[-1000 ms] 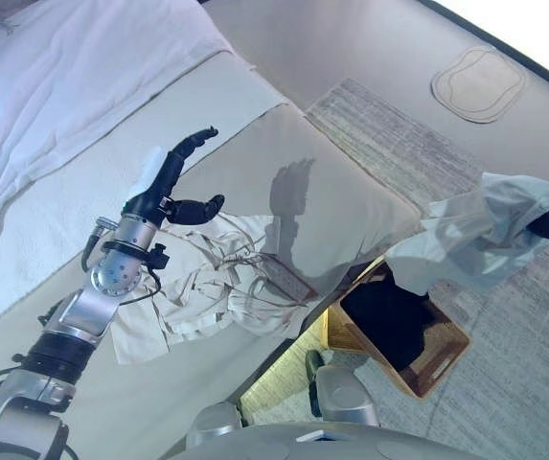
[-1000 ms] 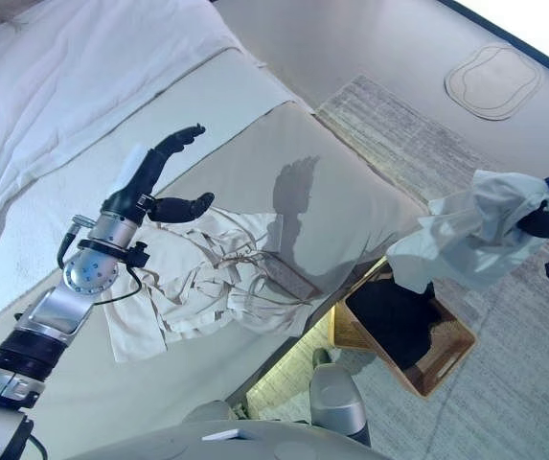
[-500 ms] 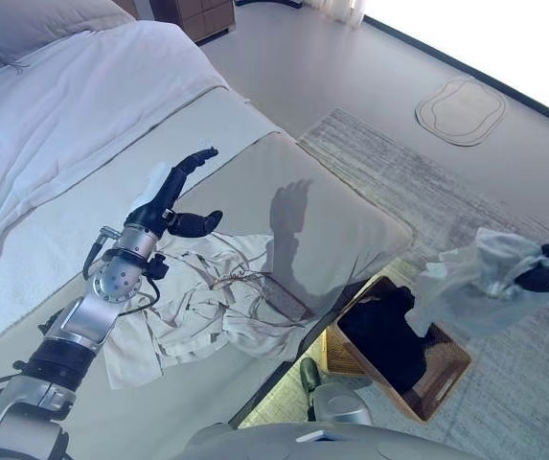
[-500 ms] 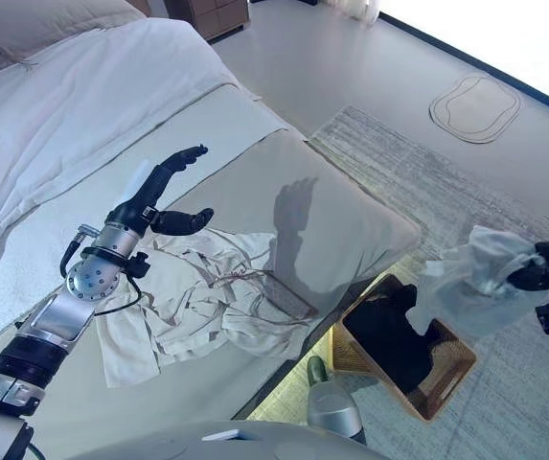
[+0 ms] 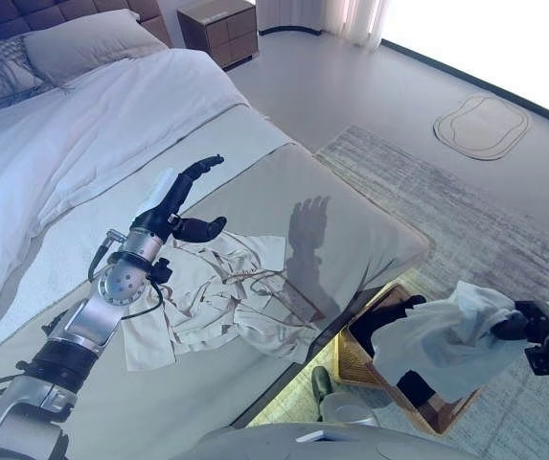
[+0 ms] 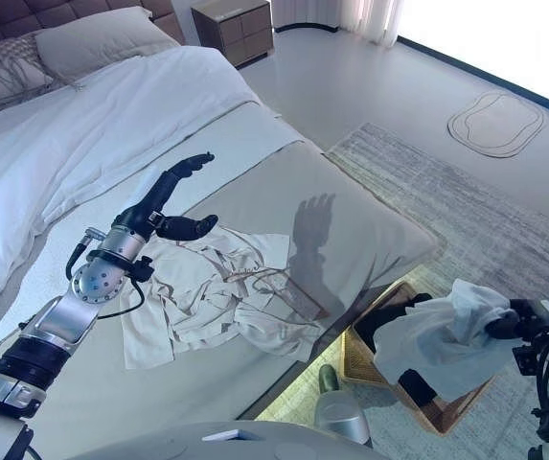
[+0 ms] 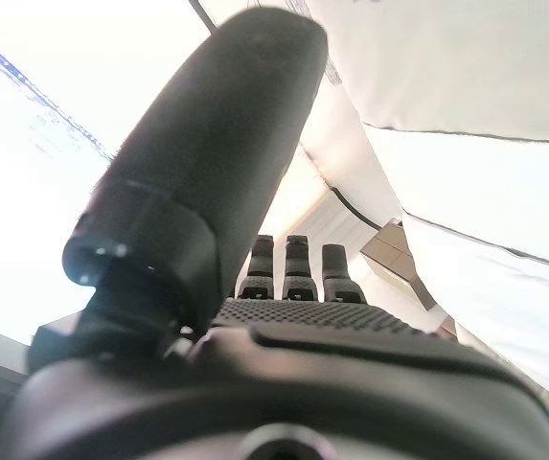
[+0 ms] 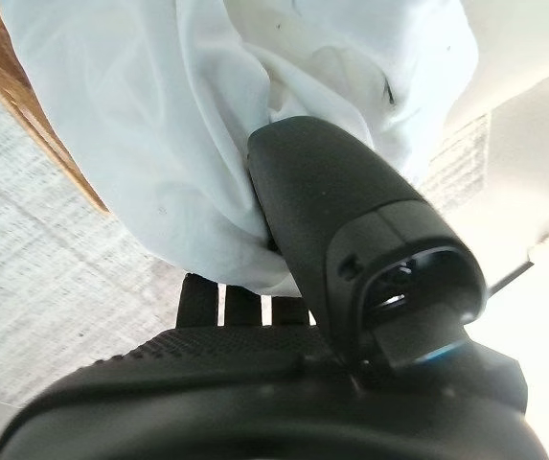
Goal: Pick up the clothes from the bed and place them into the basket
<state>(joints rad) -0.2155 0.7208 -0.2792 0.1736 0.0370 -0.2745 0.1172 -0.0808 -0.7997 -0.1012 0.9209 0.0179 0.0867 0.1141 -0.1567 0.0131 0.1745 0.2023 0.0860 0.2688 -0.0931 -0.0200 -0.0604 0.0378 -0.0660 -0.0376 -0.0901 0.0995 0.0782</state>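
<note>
Cloth in grip: pale garment (image 6: pixel 445 343) was pinched in the right hand (image 6: pixel 506 328), limp and light, hanging right over the basket (image 6: pixel 444 414).
Left hand (image 5: pixel 172 200): fingers spread, holding nothing, above the beige clothes (image 5: pixel 218 301) on the bed (image 5: pixel 351 206).
Hold: bunch up a fold.
Change: garment was lower than a second before.

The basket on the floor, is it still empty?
No: the basket already holds a dark garment, and the right hand holds a pale cloth over it.
</note>
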